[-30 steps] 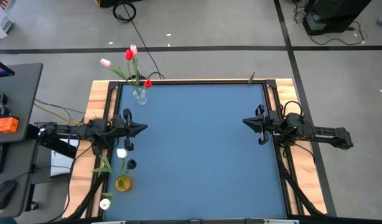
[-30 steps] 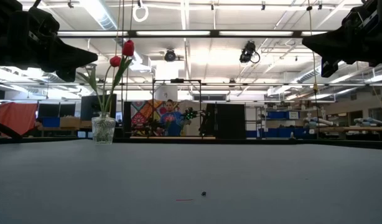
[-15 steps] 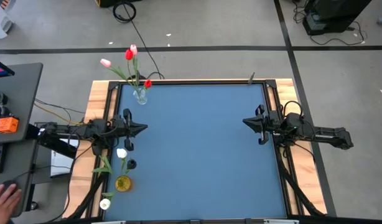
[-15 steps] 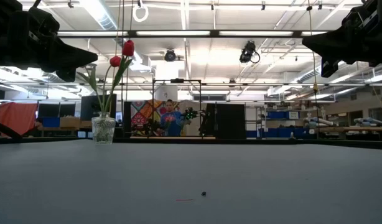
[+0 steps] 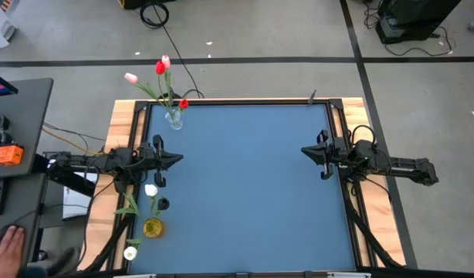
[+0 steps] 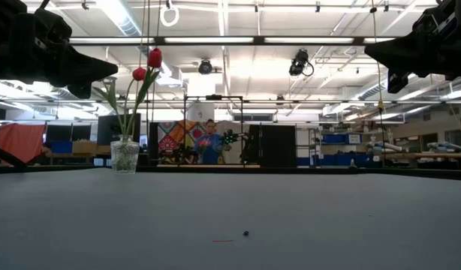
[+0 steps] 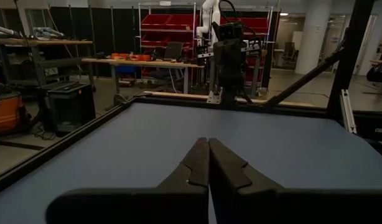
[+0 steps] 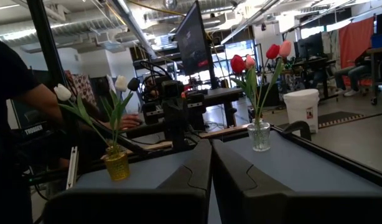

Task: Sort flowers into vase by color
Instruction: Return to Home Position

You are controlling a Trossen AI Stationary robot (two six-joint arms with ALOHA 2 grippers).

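My left pincer [image 5: 177,161] and right pincer [image 5: 305,151] are both pressed together, facing each other across the blue tabletop [image 5: 245,193]. Flanking the left pincer: small yellow vase [image 5: 153,227] with white and dark tulips [image 5: 150,190], clear glass vase [image 5: 174,118] with red and pink tulips [image 5: 160,68].

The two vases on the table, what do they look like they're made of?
The clear vase looks like glass: transparent, with bright glints. The yellow vase looks solid-coloured with a bumpy surface; ceramic, tinted glass or plastic, I cannot tell which.

left gripper [image 5: 178,160]: left side, jaws closed | right gripper [image 5: 305,150]: right side, jaws closed
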